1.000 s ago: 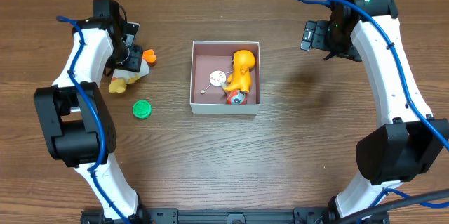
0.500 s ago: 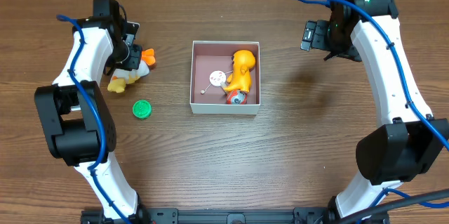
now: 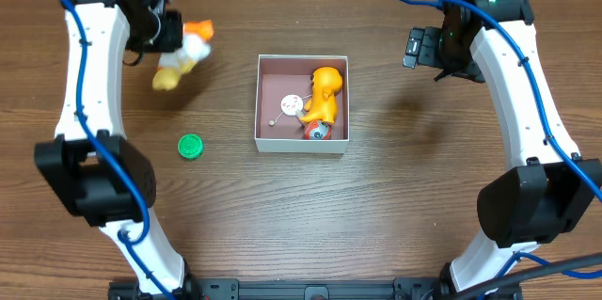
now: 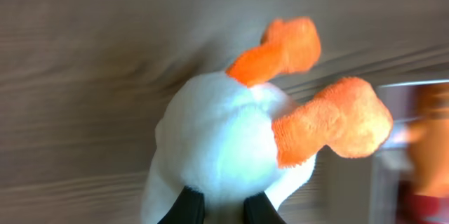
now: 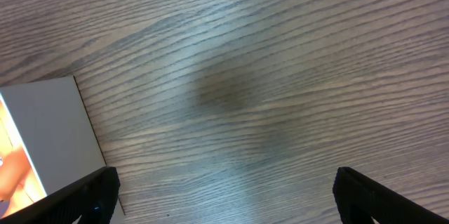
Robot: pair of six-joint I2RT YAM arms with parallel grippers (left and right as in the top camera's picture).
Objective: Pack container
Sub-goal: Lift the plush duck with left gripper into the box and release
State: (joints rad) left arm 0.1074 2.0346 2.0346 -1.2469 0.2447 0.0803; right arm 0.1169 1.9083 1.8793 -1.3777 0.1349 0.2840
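The container (image 3: 259, 102), a square white-walled box with a pink-brown inside, stands mid-table. It holds an orange plush figure (image 3: 325, 88), a small red toy (image 3: 316, 130) and a white round piece (image 3: 291, 104). My left gripper (image 3: 167, 39) is shut on a white plush duck with orange feet (image 3: 185, 49) and holds it in the air left of the box. In the left wrist view the duck (image 4: 224, 140) fills the frame above the fingers (image 4: 184, 208). My right gripper (image 3: 420, 48) is open and empty, right of the box; its fingers (image 5: 91, 194) stand wide apart.
A green round cap (image 3: 191, 147) lies on the wooden table, left of the container. The container's white wall (image 5: 49, 129) shows at the left edge of the right wrist view.
My left gripper has lifted the duck off the table and carried it up and slightly forward. The right arm has not moved.
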